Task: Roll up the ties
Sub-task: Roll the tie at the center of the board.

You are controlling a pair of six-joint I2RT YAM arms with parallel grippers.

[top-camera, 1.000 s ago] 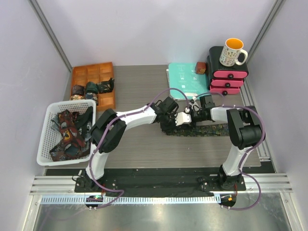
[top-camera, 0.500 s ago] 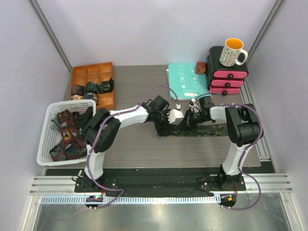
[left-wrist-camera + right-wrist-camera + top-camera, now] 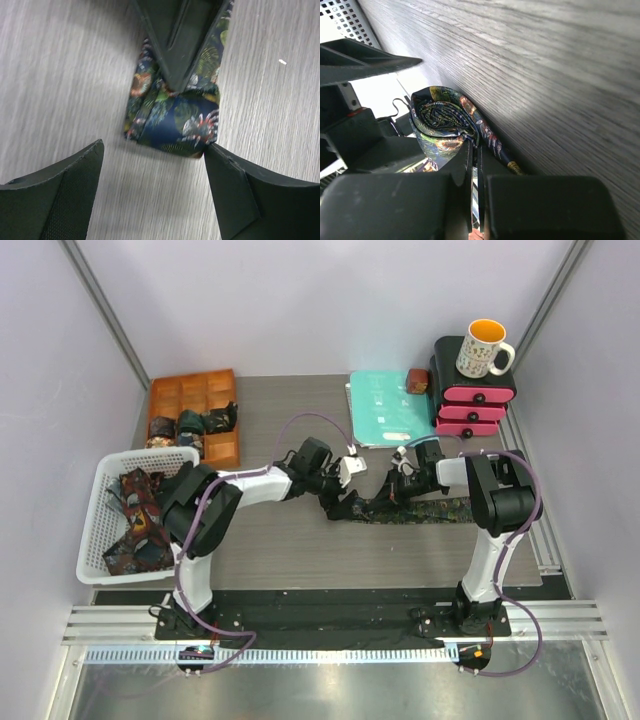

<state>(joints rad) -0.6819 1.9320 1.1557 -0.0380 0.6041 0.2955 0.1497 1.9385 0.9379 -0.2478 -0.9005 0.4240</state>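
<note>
Dark floral-print fabric necktie (image 3: 440, 510) lies 3-to-9 o'clock on grey tabletop (image 3: 280, 430), rolled end (image 3: 175, 117) at 9; right end effector (image 3: 176, 80) pinches it behind the roll, left end effector (image 3: 154, 146) spread, roll at its 12.

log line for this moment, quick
tie: partly rolled, rest flat | left gripper: open near rolled end | right gripper: shut on tie

A robot-lab test cell.
Bare white panels (image 3: 330, 300) on metal framing enclosed a grey wood-grain table (image 3: 280, 430); two arms (image 3: 260, 483) were bolted to an aluminium rail (image 3: 330, 622) at its near edge, among staged props (orange divided tray (image 3: 190, 377) far left, pink drawers (image 3: 475, 405) under a mug (image 3: 483, 348) far right).
</note>
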